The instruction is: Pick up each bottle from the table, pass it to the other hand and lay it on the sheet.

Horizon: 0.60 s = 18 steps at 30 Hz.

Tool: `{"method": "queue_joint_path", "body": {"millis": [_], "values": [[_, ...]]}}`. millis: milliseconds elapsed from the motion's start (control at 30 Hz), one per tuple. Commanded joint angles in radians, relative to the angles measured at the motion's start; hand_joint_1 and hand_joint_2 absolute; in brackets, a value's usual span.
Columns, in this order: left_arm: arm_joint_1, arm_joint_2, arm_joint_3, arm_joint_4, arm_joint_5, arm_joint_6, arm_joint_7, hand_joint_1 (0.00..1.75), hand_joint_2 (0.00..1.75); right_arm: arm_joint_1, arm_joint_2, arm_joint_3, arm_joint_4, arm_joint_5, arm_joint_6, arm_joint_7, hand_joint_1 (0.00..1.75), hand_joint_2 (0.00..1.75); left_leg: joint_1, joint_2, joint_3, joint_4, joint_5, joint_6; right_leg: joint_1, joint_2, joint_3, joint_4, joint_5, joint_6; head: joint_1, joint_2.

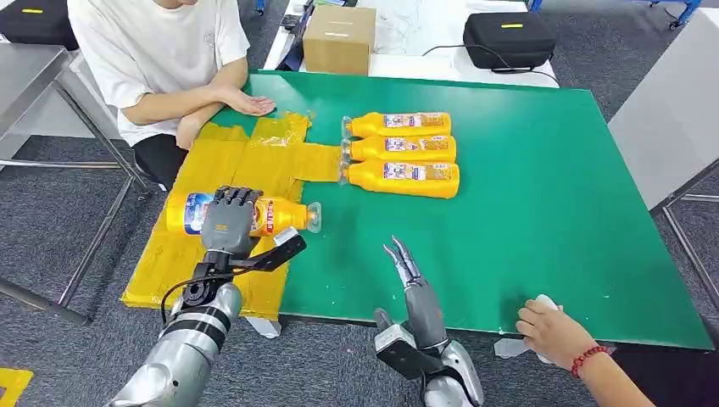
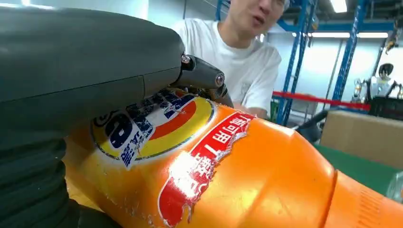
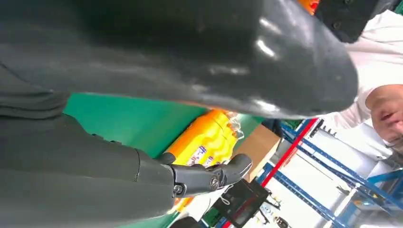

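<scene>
- Green bench fills the middle of our head view, with a yellow sheet along its left side.
- Our left hand grips an orange bottle lying sideways over the sheet, clear cap towards the green.
- Our right hand holds nothing, fingers straight and slightly apart above the near edge.
- Three more bottles lie side by side, touching, farther back.
- We see a person's hand at the near right edge.

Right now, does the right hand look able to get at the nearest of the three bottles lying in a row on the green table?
Probably yes. The right hand is empty with fingers apart, and bare green table lies between it and the nearest bottle. The left hand, holding another bottle, is off to the side.
</scene>
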Motion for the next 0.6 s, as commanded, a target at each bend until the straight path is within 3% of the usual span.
{"method": "queue_joint_path", "body": {"millis": [33, 200, 300, 333, 400, 433, 467, 567, 600], "values": [[-0.079, 0.065, -0.067, 0.203, -0.018, -0.002, 0.049, 1.75, 1.75, -0.011, 0.006, -0.012, 0.066, -0.005, 0.01, -0.008, 0.0, 0.0, 0.001, 0.001, 0.008, 0.0, -0.003, -0.002, 0.001, 0.001, 0.007, 0.0, -0.003, -0.002, 0.0, 0.0], [-0.132, 0.076, -0.134, 0.319, -0.055, -0.105, 0.172, 1.75, 1.75, -0.012, 0.011, -0.031, 0.061, -0.004, 0.01, -0.018, 0.0, 0.0, 0.001, -0.001, 0.007, -0.001, -0.002, -0.002, 0.001, -0.001, 0.007, 0.0, -0.002, -0.002, 0.0, 0.0], [-0.147, 0.065, -0.119, 0.323, -0.029, -0.165, 0.186, 1.75, 1.75, -0.01, 0.011, -0.037, 0.047, -0.002, 0.007, -0.019, 0.0, 0.0, 0.0, -0.001, 0.002, 0.0, -0.001, -0.001, 0.0, -0.001, 0.002, 0.0, -0.001, -0.001, 0.0, 0.0], [-0.153, 0.062, -0.122, 0.322, -0.024, -0.203, 0.198, 1.68, 1.75, -0.007, 0.009, -0.041, 0.037, 0.005, 0.001, -0.021, 0.0, 0.0, 0.001, -0.001, 0.004, 0.0, -0.002, -0.001, 0.001, -0.001, 0.004, 0.001, -0.002, -0.002, 0.0, 0.0], [-0.161, 0.06, -0.136, 0.32, -0.034, -0.235, 0.212, 1.41, 1.75, -0.006, 0.009, -0.048, 0.031, 0.005, 0.001, -0.021, 0.0, 0.0, 0.001, -0.001, 0.004, 0.001, -0.002, -0.001, 0.001, -0.001, 0.004, 0.001, -0.002, -0.002, 0.0, 0.0], [-0.163, 0.059, -0.137, 0.319, -0.034, -0.238, 0.213, 0.99, 1.75, -0.006, 0.008, -0.049, 0.03, 0.005, 0.002, -0.021, 0.0, 0.0, 0.001, -0.001, 0.006, 0.001, -0.003, -0.001, 0.001, -0.001, 0.006, 0.001, -0.003, -0.002, 0.0, 0.0], [-0.17, 0.051, -0.128, 0.317, -0.014, -0.271, 0.207, 0.38, 1.75, -0.007, 0.009, -0.056, 0.026, 0.006, 0.001, -0.021, 0.0, 0.0, 0.001, -0.002, 0.004, 0.0, -0.001, -0.001, 0.001, -0.002, 0.004, 0.0, -0.002, -0.001, 0.0, 0.0], [-0.179, 0.037, -0.103, 0.309, 0.033, -0.299, 0.194, 0.03, 1.75, -0.007, 0.011, -0.065, 0.019, 0.007, 0.002, -0.021, 0.0, 0.0, 0.0, -0.001, 0.002, 0.0, -0.001, -0.001, 0.0, -0.001, 0.003, 0.0, -0.001, -0.001, 0.0, 0.0], [-0.185, 0.031, -0.097, 0.31, 0.048, -0.321, 0.194, 0.0, 1.75, -0.005, 0.011, -0.068, 0.015, 0.009, 0.001, -0.021, 0.0, 0.0, 0.0, -0.001, 0.004, 0.0, -0.001, -0.001, 0.0, -0.001, 0.004, 0.0, -0.001, -0.001, 0.0, 0.0]]}}
